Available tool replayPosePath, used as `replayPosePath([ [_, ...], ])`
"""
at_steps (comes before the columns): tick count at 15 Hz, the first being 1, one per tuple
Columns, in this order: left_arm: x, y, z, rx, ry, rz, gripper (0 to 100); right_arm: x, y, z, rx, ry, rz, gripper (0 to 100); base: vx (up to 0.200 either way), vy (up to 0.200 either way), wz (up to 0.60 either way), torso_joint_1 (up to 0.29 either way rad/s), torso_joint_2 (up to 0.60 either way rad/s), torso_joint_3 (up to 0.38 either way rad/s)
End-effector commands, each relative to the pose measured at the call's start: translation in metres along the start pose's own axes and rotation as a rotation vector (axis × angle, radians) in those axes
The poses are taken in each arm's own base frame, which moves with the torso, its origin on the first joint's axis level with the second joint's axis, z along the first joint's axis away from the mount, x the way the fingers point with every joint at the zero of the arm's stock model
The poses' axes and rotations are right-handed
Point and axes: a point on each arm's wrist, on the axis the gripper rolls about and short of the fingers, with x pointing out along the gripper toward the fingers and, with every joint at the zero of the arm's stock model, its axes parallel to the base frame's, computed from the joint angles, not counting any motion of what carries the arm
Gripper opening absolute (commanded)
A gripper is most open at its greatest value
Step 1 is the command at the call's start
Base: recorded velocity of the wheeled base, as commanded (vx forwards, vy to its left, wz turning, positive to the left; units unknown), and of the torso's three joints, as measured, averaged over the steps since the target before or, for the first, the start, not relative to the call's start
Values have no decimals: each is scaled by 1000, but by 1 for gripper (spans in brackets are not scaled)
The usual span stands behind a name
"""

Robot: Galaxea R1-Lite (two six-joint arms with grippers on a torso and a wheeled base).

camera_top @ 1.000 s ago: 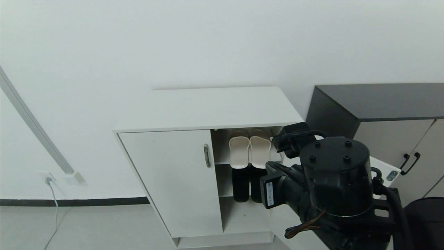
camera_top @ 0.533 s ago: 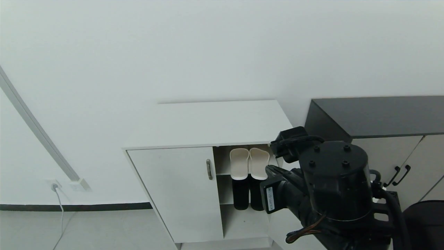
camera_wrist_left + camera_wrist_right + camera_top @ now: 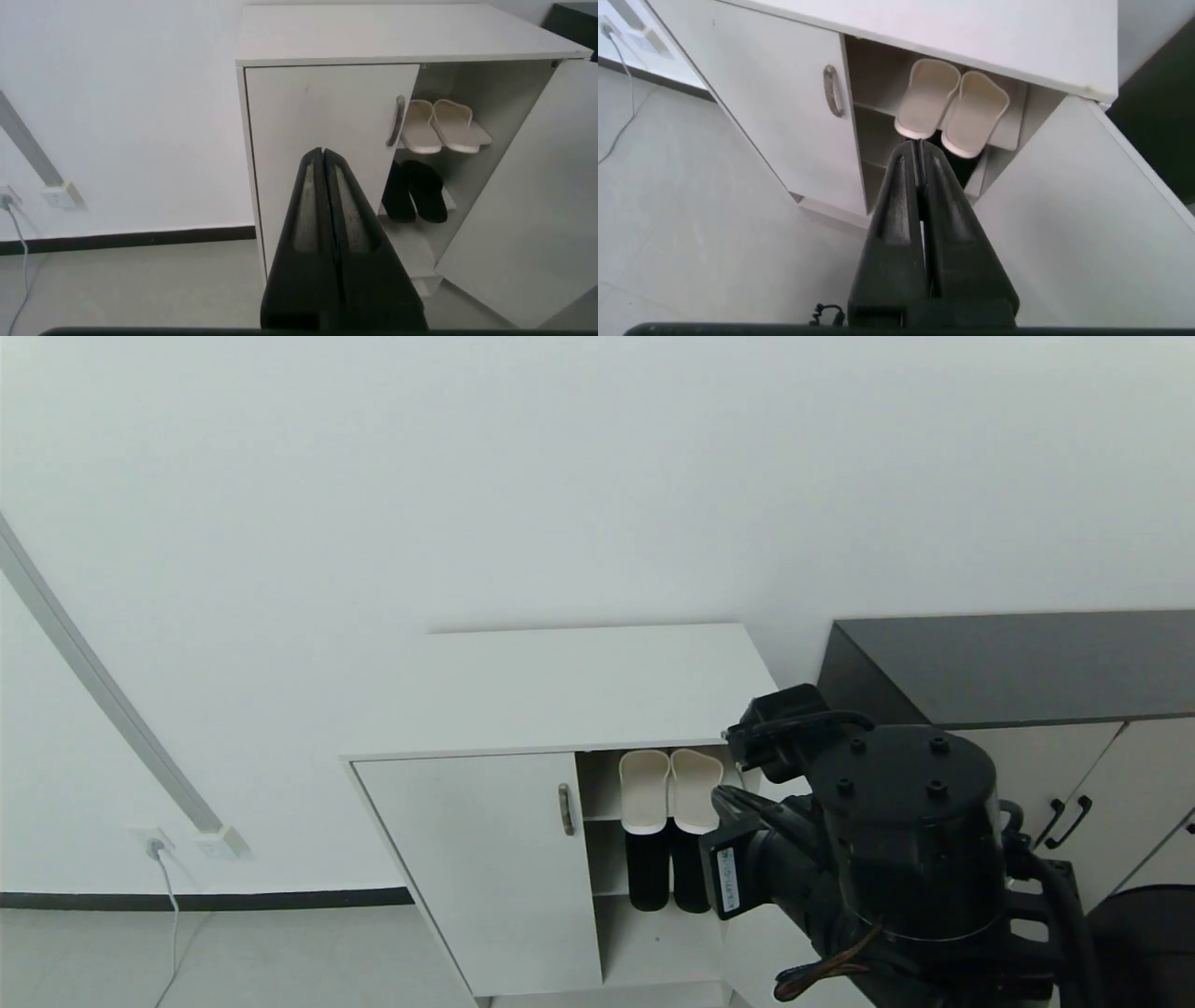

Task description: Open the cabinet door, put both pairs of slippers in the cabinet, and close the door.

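Left gripper [image 3: 323, 157] and right gripper [image 3: 919, 149], each pressed together, face the open cabinet [image 3: 392, 33] holding slippers [image 3: 926, 98].

Feels like a home hallway to me, though a pretty bare one, could pass for an office corner too. A low white shoe cabinet [image 3: 579, 681] stands against a plain white wall [image 3: 560, 476], with cream slippers [image 3: 667, 789] on the upper shelf and black slippers [image 3: 665, 873] below. Just beside it is a dark-topped sideboard [image 3: 1018, 663] with pale doors and black handles. Pale grey floor [image 3: 280, 961], black skirting strip [image 3: 205, 899], a wall socket [image 3: 152, 845] with a cable [image 3: 173, 924] plugged in, and grey trunking [image 3: 93, 681] running up the wall
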Motion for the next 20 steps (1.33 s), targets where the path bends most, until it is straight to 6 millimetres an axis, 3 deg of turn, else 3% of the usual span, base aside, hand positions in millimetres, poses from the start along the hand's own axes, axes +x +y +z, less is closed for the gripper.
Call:
replayPosePath([
  [1,0,0,0,0,1,1,0,0,0,-1,-2,1,0,0,0,0,-600,2,-12,2],
  [6,0,0,0,0,1,1,0,0,0,-2,-6,5,-1,0,0,0,-600,5,-2,-2],
  [15,0,0,0,0,1,1,0,29,-32,5,19,-6,-125,0,0,0,0,0,0,0],
  [20,0,0,0,-2,1,1,0,33,-33,2,17,4,-131,0,-200,0,0,4,3,0],
])
